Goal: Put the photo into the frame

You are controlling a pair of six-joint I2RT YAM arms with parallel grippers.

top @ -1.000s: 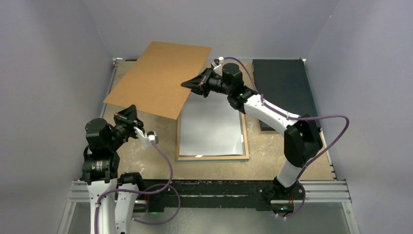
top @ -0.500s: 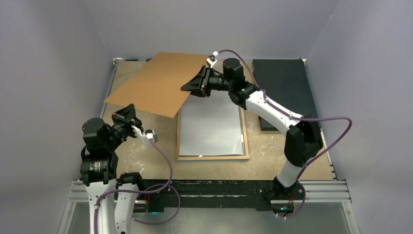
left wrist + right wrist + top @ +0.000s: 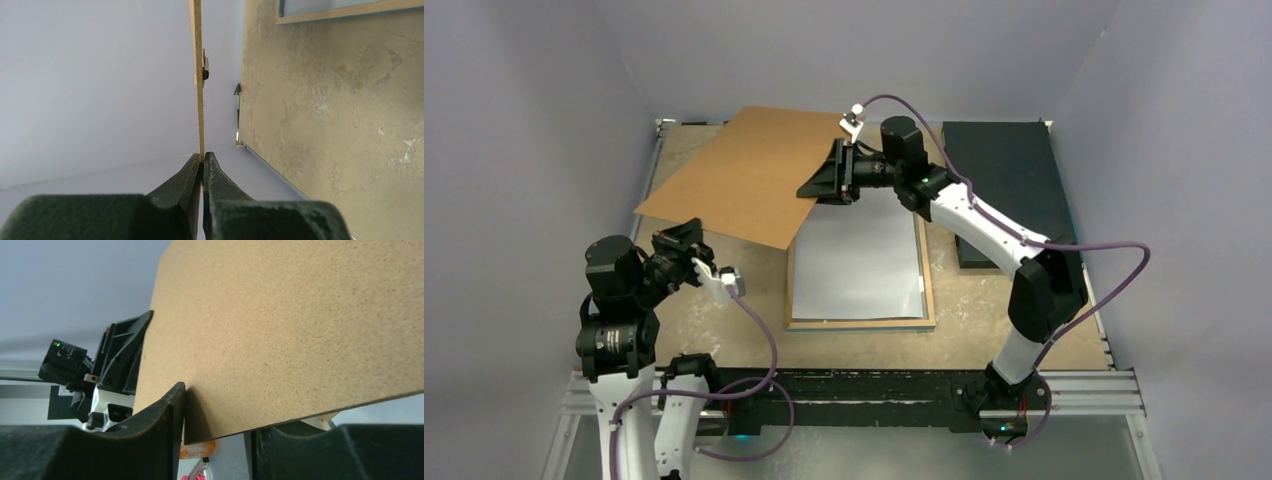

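I think the job is more than half done. The frame [image 3: 861, 324] lies flat near the middle of the desk [image 3: 724, 320], with its tan back rim up. A pale sheet fills it. I think that sheet is the photo [image 3: 856, 265], face down with its white back up. The balloon side does not show, so I cannot be sure.

What is left is the back. The brown board [image 3: 739, 175] is up in the air, tilted, over the far left of the desk. One corner of it hangs over the frame's far left corner. I think it has to go down flat on the photo, inside the rim. Two small white bits show at the rim, but I cannot tell what they are.

The left end effector [image 3: 202, 159] is squeezed tight on the board's near edge. The right end effector [image 3: 824, 178] has its fingers apart. The board's right edge sits in the gap and leans on one finger. It does not look pinched there.

A dark mat [image 3: 1004, 170] lies at the far right, near the frame.

I can read no words, brand or label anywhere. One small green light [image 3: 57, 344] glows on the left arm.
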